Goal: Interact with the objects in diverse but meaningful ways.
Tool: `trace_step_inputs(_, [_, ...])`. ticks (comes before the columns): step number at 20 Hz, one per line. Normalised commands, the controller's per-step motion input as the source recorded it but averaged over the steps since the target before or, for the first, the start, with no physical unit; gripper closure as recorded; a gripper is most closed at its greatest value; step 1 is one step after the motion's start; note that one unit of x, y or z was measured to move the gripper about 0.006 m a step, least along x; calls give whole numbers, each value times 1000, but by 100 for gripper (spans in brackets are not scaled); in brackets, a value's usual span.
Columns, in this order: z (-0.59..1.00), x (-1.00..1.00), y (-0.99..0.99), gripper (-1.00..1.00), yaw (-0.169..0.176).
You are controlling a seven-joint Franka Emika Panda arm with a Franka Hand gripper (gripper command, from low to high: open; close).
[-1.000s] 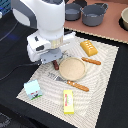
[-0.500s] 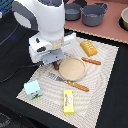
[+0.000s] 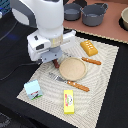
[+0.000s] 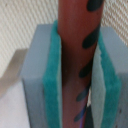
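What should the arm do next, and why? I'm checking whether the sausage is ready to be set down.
Probably lower toward the plate and then release. The wrist view shows the brown sausage clamped upright between the teal-padded fingers, so the gripper is holding firmly. In the exterior view the arm hangs beside the plate's edge, the nearest sensible place for it.

Sausage (image 4: pixel 79 50): brown, dark grill marks, clamped between teal pads (image 4: pixel 52 85). Ridged orange block (image 3: pixel 89 48), yellow box (image 3: pixel 68 101) and white-teal carton (image 3: pixel 33 89) lie well apart on mat (image 3: pixel 105 75).
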Motion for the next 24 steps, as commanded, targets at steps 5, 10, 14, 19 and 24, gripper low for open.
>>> trace_step_inputs(5, [79,-348,369,100,52])
trace_step_inputs(10, [87,4,642,100,67])
trace_step_inputs(14, [205,124,786,100,77])
trace_step_inputs(19, [303,210,830,100,71])
trace_step_inputs(24, [258,238,732,100,67])
